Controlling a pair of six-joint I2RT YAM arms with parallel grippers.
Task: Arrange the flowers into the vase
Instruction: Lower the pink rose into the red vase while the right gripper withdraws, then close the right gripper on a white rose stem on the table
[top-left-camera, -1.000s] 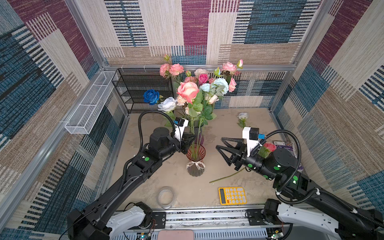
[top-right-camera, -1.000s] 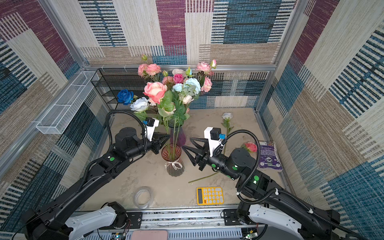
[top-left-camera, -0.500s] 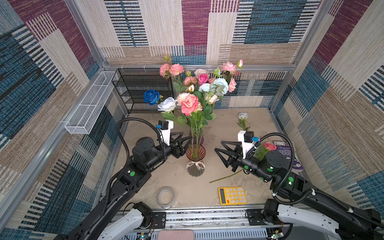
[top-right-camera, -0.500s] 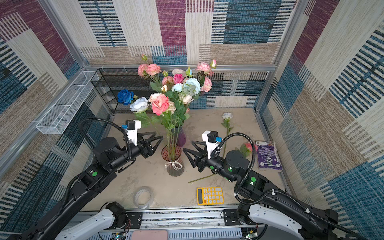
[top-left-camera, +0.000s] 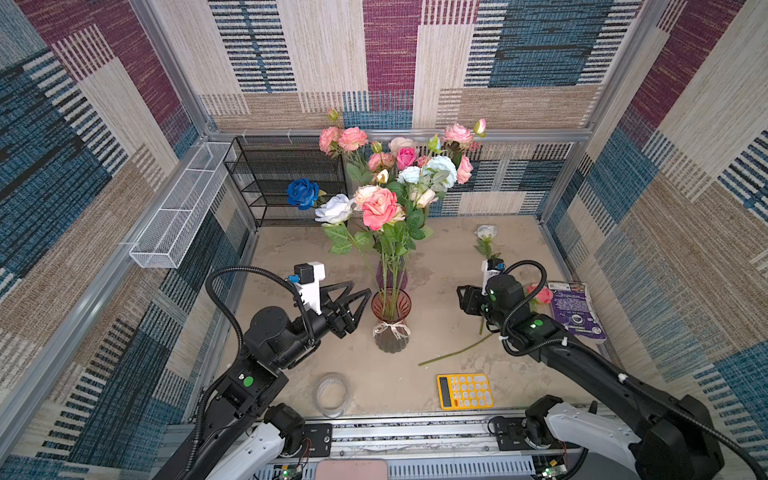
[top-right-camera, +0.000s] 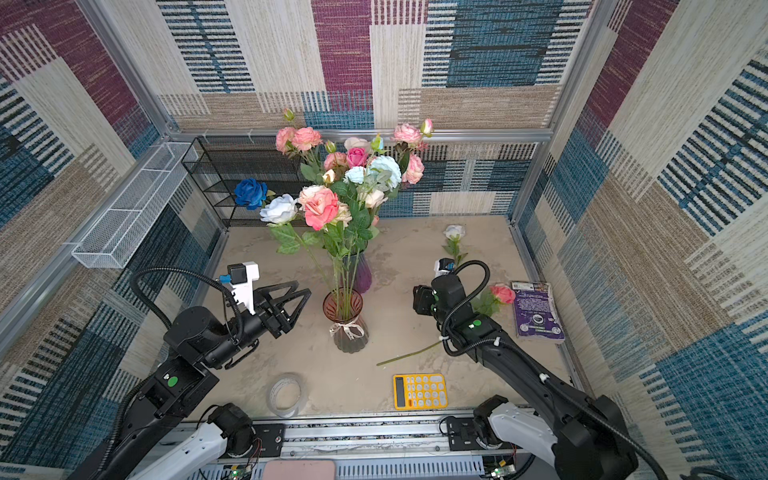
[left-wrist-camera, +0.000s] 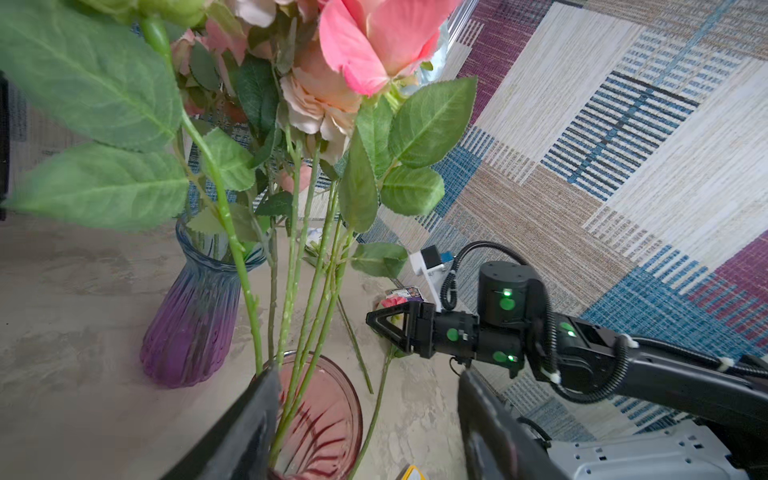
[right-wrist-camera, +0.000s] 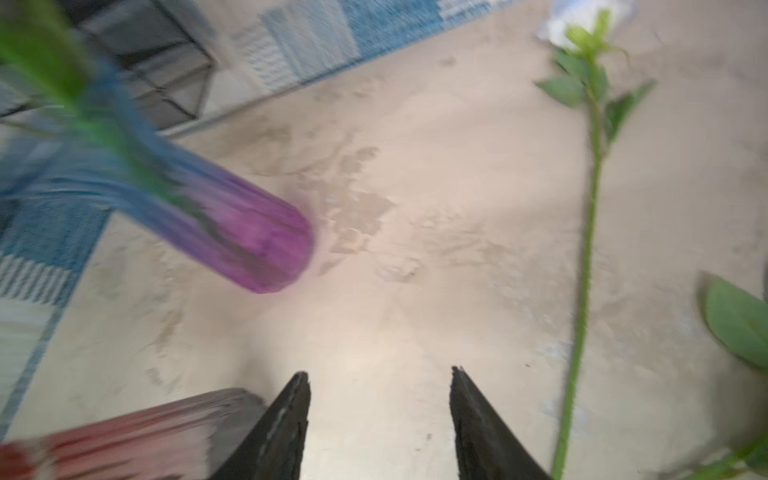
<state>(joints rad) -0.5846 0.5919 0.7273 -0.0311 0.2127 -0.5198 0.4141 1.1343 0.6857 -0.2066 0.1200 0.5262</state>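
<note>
In both top views the left claw (top-left-camera: 360, 289) points level at the red vase (top-left-camera: 390, 320) from its 9 o'clock, jaws spread and empty, tips just short of the rim. Most flowers (top-left-camera: 379, 208) stand in it and in the purple vase (top-left-camera: 390, 274) at its 12 o'clock. The right arm (top-left-camera: 536, 328) bends down at 3 o'clock, beside a pink rose (top-left-camera: 540, 294) lying on the bench (top-left-camera: 436, 266). A white rose (top-left-camera: 485, 232) lies at 2 o'clock.

Left wrist view: stems rise from the red vase beside one of the left claw's fingers (left-wrist-camera: 249, 428).

Right wrist view: the right claw (right-wrist-camera: 378, 372) gapes, empty, over the bench, with the white rose's stem alongside.
</note>
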